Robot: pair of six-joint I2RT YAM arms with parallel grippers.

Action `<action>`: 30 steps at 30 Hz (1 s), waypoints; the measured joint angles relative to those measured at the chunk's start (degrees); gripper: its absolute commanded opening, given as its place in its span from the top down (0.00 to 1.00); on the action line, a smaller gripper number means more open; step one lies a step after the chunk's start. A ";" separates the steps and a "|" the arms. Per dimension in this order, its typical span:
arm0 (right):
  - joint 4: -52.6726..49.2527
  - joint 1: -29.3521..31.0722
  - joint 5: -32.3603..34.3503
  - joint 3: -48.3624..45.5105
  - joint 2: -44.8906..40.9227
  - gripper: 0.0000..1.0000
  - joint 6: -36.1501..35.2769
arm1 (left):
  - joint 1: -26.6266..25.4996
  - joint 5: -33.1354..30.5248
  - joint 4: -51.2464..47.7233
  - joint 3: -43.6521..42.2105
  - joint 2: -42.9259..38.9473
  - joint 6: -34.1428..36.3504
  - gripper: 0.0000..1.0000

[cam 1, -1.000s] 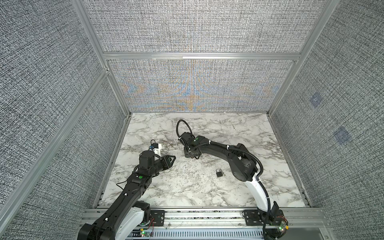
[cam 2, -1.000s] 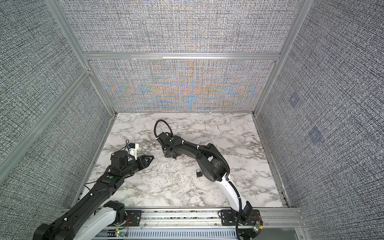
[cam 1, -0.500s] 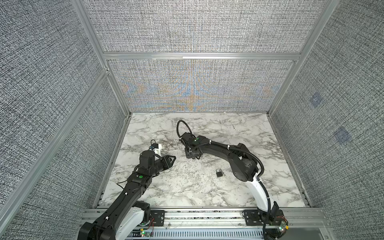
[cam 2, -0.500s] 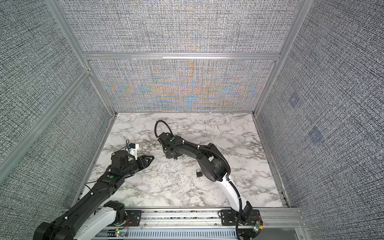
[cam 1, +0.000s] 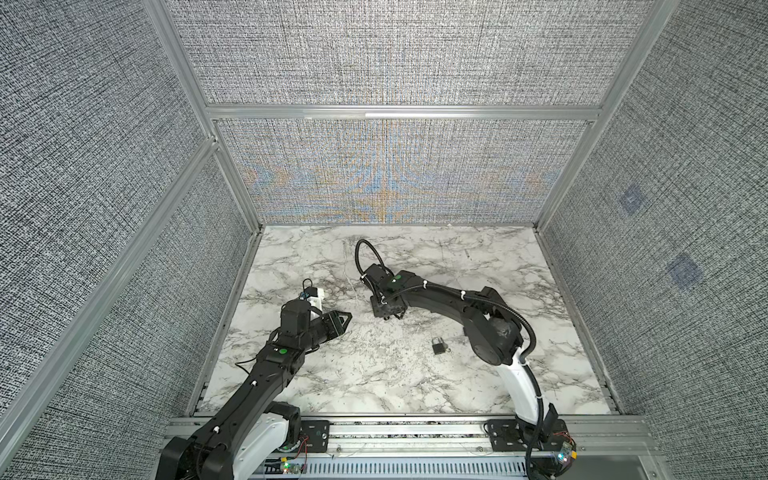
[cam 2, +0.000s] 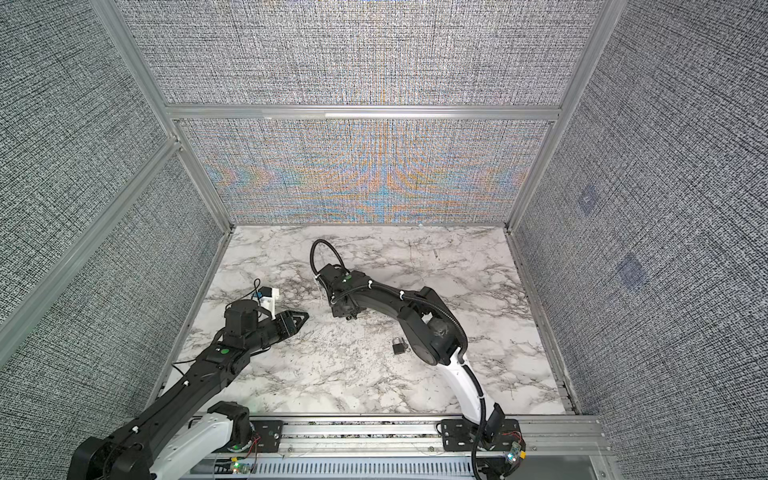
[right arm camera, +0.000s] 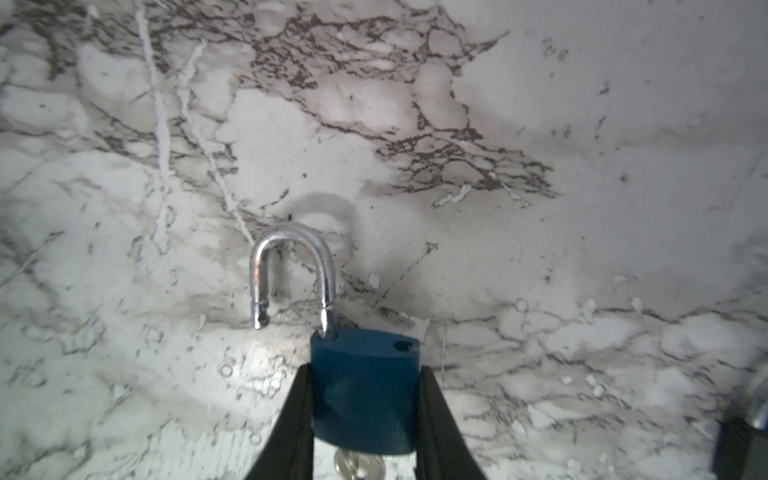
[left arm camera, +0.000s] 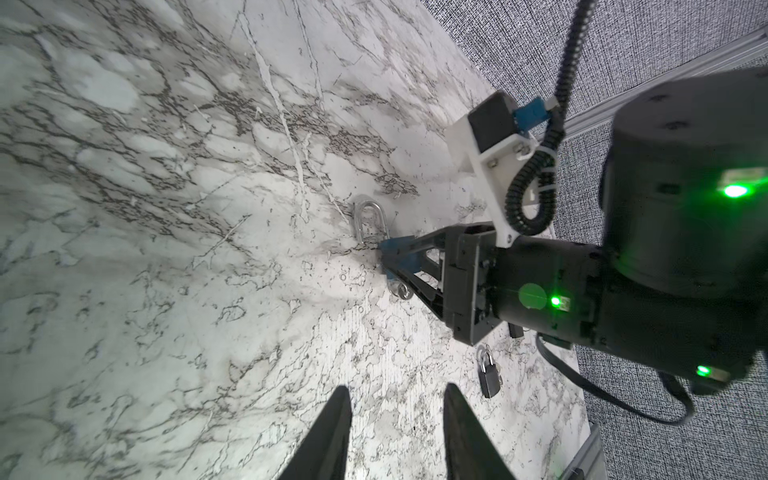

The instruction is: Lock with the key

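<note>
In the right wrist view a blue padlock [right arm camera: 365, 390] lies on the marble table [right arm camera: 540, 208]. Its silver shackle [right arm camera: 291, 266] is swung open. My right gripper [right arm camera: 365, 368] is shut on the padlock's body, one finger against each side. The silver key [right arm camera: 359, 463] sticks out of the padlock's bottom, between the fingers. The left wrist view shows the same blue padlock [left arm camera: 399, 253] in the right gripper [left arm camera: 395, 259], low on the table. My left gripper [left arm camera: 397, 388] is open and holds nothing. It hovers a short way from the padlock, left gripper [cam 1: 347, 322] facing right gripper [cam 1: 388, 313].
A small dark padlock [cam 1: 438, 345], shackle closed, lies on the table beside the right arm's elbow, also in the other top view as dark padlock [cam 2: 398, 345]. Grey fabric walls with aluminium rails close in three sides. A looped cable [cam 1: 365, 257] rises from the right wrist.
The right gripper's jaws have closed in on the blue padlock's body. The right arm has shifted slightly to the right; the left gripper stays about where it was.
</note>
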 measured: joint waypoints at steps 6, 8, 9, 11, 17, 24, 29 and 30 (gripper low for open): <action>2.25 0.11 -1.97 -5.20 -6.97 0.81 -1.11 | 0.00 -0.31 0.90 0.44 2.16 -0.11 0.60; 2.78 0.17 -2.97 -7.41 -9.31 0.81 -1.29 | 0.00 -0.09 1.62 0.46 3.37 -0.11 0.60; 2.97 0.35 -3.26 -8.41 -10.40 0.81 -1.31 | 0.00 0.22 2.19 0.46 3.98 -0.13 0.60; 3.45 0.70 -4.90 -10.38 -12.68 0.81 -1.70 | 0.00 1.36 4.26 0.46 5.62 -0.13 0.60; 4.17 2.32 -7.41 -14.80 -18.32 0.81 -2.73 | -0.04 6.27 12.13 0.46 11.39 -0.61 0.60; 4.83 3.45 -9.09 -17.92 -21.79 0.81 -2.67 | -0.15 10.43 19.12 0.68 13.92 -0.81 0.59; 5.01 3.80 -9.84 -18.18 -22.14 0.81 -2.64 | -0.57 12.28 21.40 1.16 16.00 -0.74 0.60; 5.01 3.87 -10.08 -18.16 -22.14 0.81 -2.67 | -0.68 12.44 21.55 1.16 16.31 -0.72 0.60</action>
